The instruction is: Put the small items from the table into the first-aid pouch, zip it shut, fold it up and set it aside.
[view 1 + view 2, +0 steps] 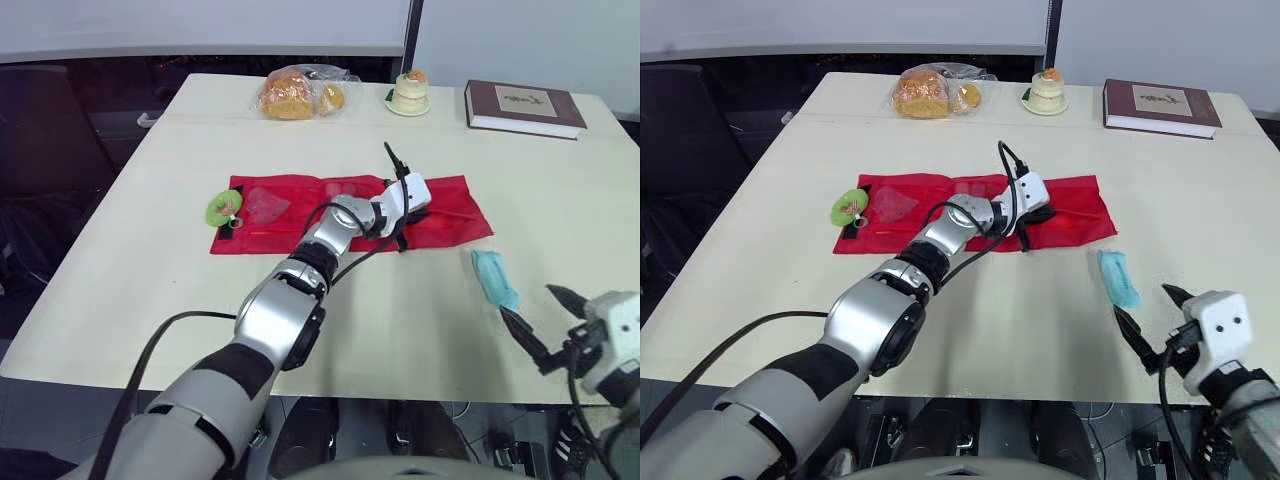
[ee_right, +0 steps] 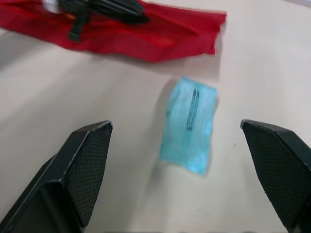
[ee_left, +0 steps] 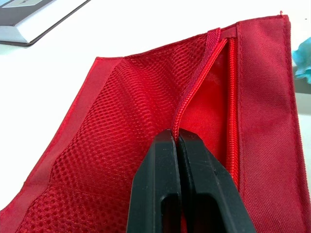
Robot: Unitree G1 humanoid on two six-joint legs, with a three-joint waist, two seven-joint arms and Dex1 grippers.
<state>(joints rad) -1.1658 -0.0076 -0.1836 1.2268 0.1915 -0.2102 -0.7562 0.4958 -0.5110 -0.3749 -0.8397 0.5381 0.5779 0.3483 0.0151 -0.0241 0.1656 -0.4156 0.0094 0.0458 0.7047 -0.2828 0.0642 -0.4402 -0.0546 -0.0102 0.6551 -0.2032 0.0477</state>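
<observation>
Red pouch point(image 1: 450, 215) spread flat mid-table point(image 1: 560, 190), zipper open at its right end, left gripper point(image 3: 176, 138) pressed together, pinching the zipper edge there, right gripper point(image 1: 528, 302) spread wide at near right, blue packet point(image 1: 494, 277) just beyond it, apart from pouch, green ring-shaped item point(image 1: 222, 208) at pouch's left end.

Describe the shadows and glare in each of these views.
Right wrist view: the teal plastic packet casts a soft shadow on the beige table, ahead of the open right gripper. Left wrist view: the table glares near white beyond the red fabric first-aid pouch, pinched by the left gripper. Left eye view: even light on the tabletop, no hard shadows.
</observation>
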